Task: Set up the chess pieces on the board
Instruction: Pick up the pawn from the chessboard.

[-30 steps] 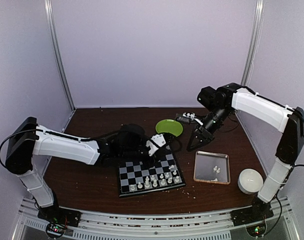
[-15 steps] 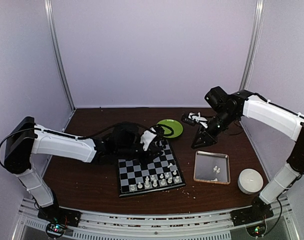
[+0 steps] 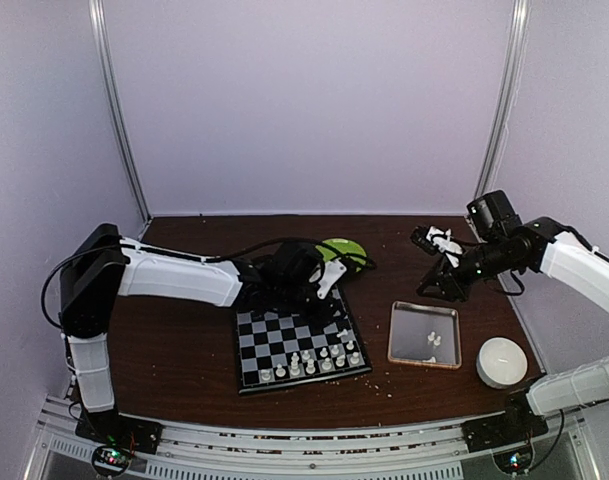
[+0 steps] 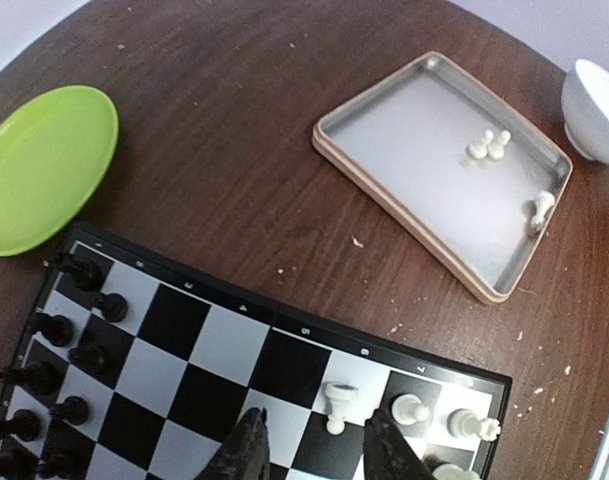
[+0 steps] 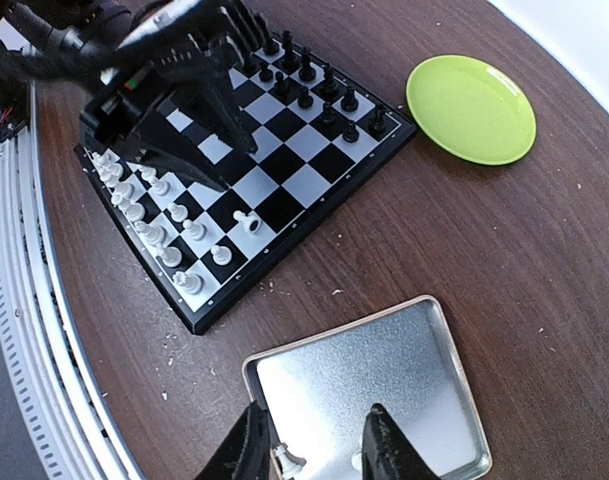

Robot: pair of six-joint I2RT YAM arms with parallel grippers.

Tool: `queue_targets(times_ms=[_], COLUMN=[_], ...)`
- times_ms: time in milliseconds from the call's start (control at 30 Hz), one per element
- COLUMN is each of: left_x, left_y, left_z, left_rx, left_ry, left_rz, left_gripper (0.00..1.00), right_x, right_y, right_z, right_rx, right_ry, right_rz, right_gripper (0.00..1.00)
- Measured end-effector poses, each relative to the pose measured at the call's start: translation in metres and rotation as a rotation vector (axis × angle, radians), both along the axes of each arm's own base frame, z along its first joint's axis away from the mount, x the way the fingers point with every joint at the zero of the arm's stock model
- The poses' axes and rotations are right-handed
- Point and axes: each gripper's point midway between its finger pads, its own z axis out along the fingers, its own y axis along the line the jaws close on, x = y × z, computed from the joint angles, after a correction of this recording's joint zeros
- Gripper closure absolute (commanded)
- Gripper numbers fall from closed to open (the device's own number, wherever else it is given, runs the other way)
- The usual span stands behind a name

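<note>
The left pincer (image 4: 319, 455) has been opened over the board (image 4: 224, 340). Nothing is held, and a white chess piece (image 4: 336, 405) lies on its side just beyond its fingers. The right pincer (image 5: 316, 445) has been drawn back, right of the board. It is parted and empty above the tray (image 4: 402, 212), in which three chess pieces (image 4: 489, 147) are seen.

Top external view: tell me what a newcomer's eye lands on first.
The black-and-grey board sits mid-table, white chess pieces lined along its near edge and the left gripper hovering over it. Right of it, a shallow tray holds a few more, with the right gripper above its far side.
</note>
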Motion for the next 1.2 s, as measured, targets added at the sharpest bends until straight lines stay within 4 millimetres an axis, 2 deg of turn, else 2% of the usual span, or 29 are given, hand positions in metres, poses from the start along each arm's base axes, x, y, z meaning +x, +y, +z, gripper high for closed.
queue_targets(times_ms=[100, 200, 333, 667, 933, 1200], left_x=[-0.006, -0.013, -0.02, -0.021, -0.02, -0.013], left_y=[-0.008, -0.013, -0.012, -0.009, -0.011, -0.018], left_z=[-0.02, -0.033, -0.039, -0.061, -0.069, -0.068], left_rx=[0.053, 0.094, 0.131, 0.213, 0.244, 0.238], left_ry=[0.028, 0.042, 0.043, 0.051, 0.047, 0.03], left_rz=[-0.024, -0.049, -0.081, -0.119, -0.143, -0.164], left_gripper=[0.68, 0.65, 0.65, 0.74, 0.8, 0.87], right_x=[-0.003, -0.001, 0.002, 0.001, 0.003, 0.004], right_y=[-0.008, -0.012, -0.011, -0.008, -0.007, -0.006], right_z=[-0.003, 0.002, 0.009, 0.004, -0.003, -0.009], right_rx=[0.017, 0.036, 0.063, 0.08, 0.074, 0.065], right_ry=[-0.025, -0.055, -0.088, -0.069, -0.043, -0.026], right_rz=[-0.027, -0.043, -0.044, -0.028, -0.024, -0.017], right_gripper=[0.66, 0.65, 0.65, 0.64, 0.64, 0.64])
